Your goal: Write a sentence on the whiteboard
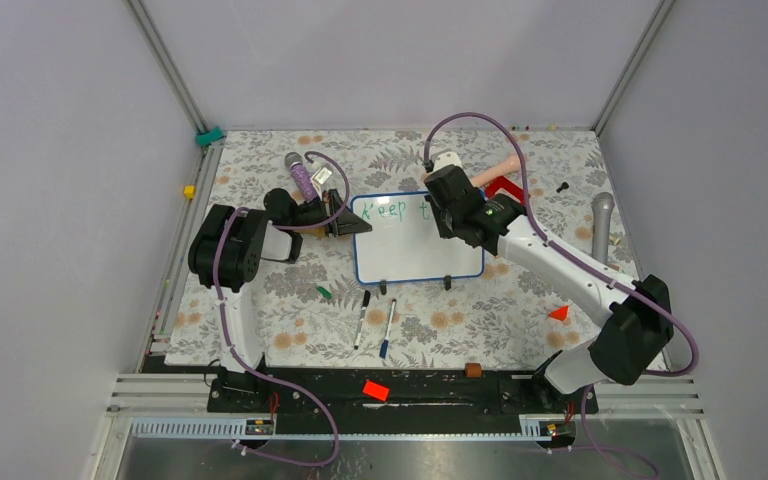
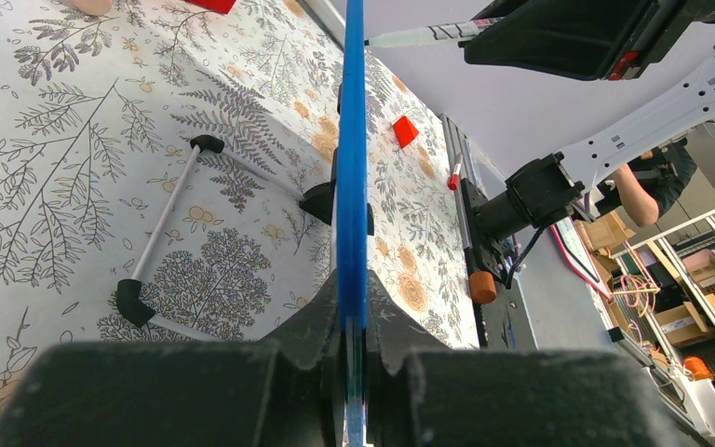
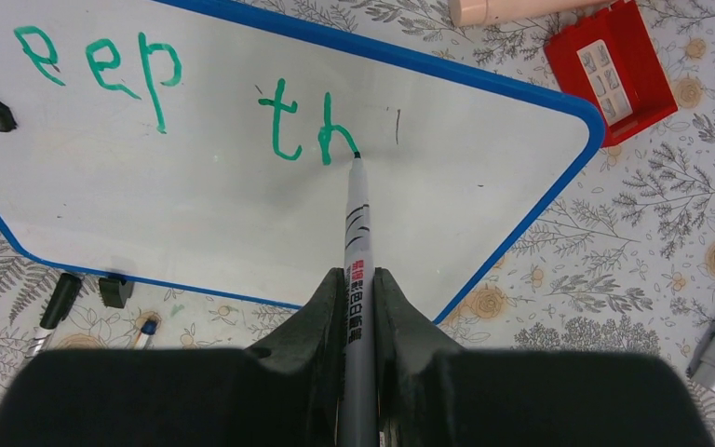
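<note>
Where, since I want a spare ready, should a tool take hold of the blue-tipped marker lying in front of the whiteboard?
Grip the blue-tipped marker at mid-barrel, coming straight down from above. It lies flat with its long axis pointing roughly away from the arm bases, so the grip should close across it, left to right. The black-capped marker lies close on its left, so a narrow opening seems safest.

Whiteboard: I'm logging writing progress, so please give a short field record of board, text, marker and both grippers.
board: whiteboard, white with a blue rim
text: sentence reads "Keep th" so far, in green
pen: marker, tip on the board at the end of the "h"
left: left gripper shut on the whiteboard's edge
right: right gripper shut on the marker
</note>
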`<act>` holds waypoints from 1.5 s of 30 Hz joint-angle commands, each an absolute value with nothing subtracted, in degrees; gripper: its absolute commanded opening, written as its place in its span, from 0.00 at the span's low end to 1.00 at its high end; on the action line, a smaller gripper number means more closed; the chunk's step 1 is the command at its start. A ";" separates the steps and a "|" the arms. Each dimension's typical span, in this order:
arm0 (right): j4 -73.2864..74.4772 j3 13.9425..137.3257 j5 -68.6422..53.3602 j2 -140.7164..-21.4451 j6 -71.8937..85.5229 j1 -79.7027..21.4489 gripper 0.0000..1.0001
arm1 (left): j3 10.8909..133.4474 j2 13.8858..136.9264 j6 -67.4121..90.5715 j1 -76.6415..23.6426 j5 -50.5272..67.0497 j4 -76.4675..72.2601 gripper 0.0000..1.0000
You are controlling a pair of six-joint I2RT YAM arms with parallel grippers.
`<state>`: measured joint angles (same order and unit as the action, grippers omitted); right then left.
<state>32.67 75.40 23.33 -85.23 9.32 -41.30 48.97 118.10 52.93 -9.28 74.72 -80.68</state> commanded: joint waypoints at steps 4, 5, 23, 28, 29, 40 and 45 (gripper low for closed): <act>33.39 74.18 23.63 -83.22 10.13 -40.66 0.00 | 48.34 115.12 52.18 -9.84 75.94 -84.38 0.00; 33.44 74.10 23.50 -83.21 10.15 -40.66 0.00 | 48.32 115.12 52.20 -9.84 76.03 -84.38 0.00; 33.63 77.43 20.21 -77.90 11.01 -39.34 0.00 | 48.21 114.91 52.08 -9.80 75.95 -84.37 0.00; 33.74 77.77 19.45 -78.67 10.98 -38.67 0.00 | 48.16 114.90 52.09 -9.82 75.99 -84.37 0.00; 33.72 77.86 19.21 -78.99 10.96 -38.67 0.00 | 48.16 114.96 52.12 -9.84 75.94 -84.37 0.00; 33.57 78.05 18.65 -81.52 10.86 -38.51 0.00 | 48.15 114.94 51.99 -9.84 76.01 -84.37 0.00; 33.14 77.66 19.64 -82.49 10.85 -38.58 0.00 | 48.08 114.93 52.03 -9.84 75.93 -84.35 0.00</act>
<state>34.00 75.79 18.98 -81.93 10.39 -38.94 48.60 117.80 52.53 -9.30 74.67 -80.73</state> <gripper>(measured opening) 0.172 0.068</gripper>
